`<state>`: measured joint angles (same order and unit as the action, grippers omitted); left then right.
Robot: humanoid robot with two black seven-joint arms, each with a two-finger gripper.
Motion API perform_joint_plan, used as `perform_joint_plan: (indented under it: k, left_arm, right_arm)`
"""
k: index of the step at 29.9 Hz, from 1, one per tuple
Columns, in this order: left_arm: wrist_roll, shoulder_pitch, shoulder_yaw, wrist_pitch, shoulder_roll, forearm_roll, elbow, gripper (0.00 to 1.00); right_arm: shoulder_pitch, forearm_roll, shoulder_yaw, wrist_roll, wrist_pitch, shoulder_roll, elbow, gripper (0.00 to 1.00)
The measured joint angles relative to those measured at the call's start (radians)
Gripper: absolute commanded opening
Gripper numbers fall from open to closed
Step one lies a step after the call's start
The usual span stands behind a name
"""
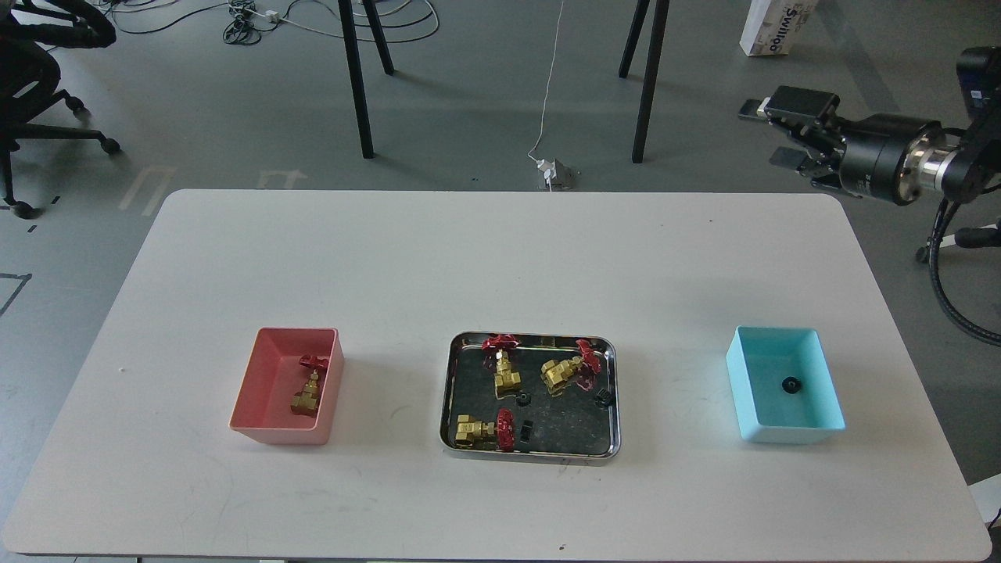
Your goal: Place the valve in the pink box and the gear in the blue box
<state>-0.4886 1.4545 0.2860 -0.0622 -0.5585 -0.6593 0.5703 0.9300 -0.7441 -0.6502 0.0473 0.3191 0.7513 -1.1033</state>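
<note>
One black gear [791,385] lies on the floor of the blue box [829,407] at the right of the table. One valve [306,391] lies in the pink box [262,407] at the left. Three more valves [507,374] [565,372] [481,428] lie in the steel tray [451,391] in the middle, with small black gears [523,399] [603,398] among them. My right gripper [770,133] is raised high beyond the table's far right corner, open and empty. My left gripper is out of view.
A black rectangular bit [527,429] lies in the tray next to the front valve. Black table legs [356,78] and cables stand on the floor behind the table. An office chair [31,94] is at the far left.
</note>
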Motion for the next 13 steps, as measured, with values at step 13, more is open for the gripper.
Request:
perform_joint_plan:
  k: [13]
  left_arm:
    - [0.0,-0.006,-0.034,-0.009,0.167,0.021,-0.092,0.99]
  right_arm:
    - [0.25,0.19,-0.124,-0.014,-0.422,-0.427,0.508,0.99]
